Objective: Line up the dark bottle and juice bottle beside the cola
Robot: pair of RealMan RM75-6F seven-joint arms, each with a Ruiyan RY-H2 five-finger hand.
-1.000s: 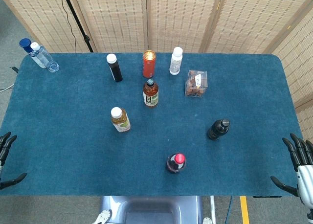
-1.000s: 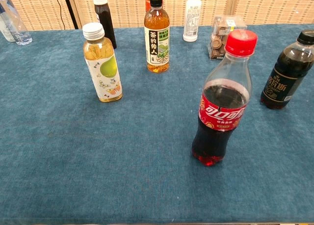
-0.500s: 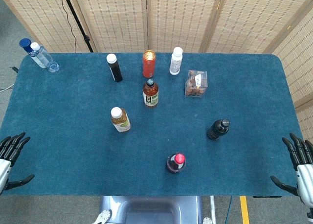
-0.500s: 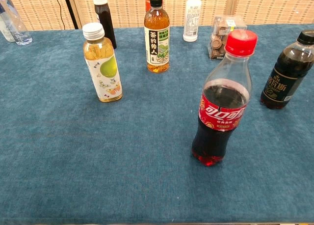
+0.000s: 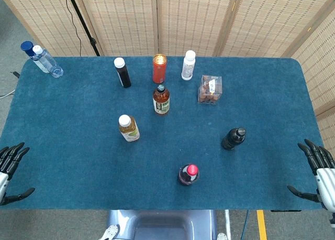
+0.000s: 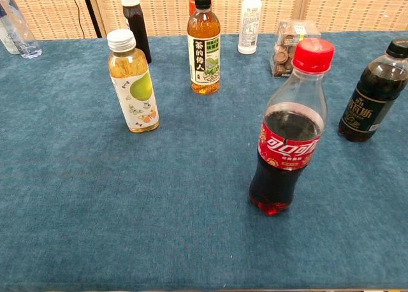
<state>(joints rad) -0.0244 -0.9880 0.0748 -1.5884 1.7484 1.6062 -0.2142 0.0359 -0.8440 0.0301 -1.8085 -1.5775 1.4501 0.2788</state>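
Bottles: one cola (image 6: 288, 132), one juice bottle (image 6: 132, 81), one tea bottle, one white bottle, two dark bottles, two clear bottles.

Bare blue cloth lies all around the cola bottle (image 5: 188, 174), the juice bottle (image 5: 128, 128) and the dark bottle (image 5: 233, 138), which stand well apart. Further back the tea bottle (image 5: 161, 99), red can (image 5: 159, 68), white bottle (image 5: 188, 65) and snack box (image 5: 210, 89) crowd together, leaving narrow gaps.
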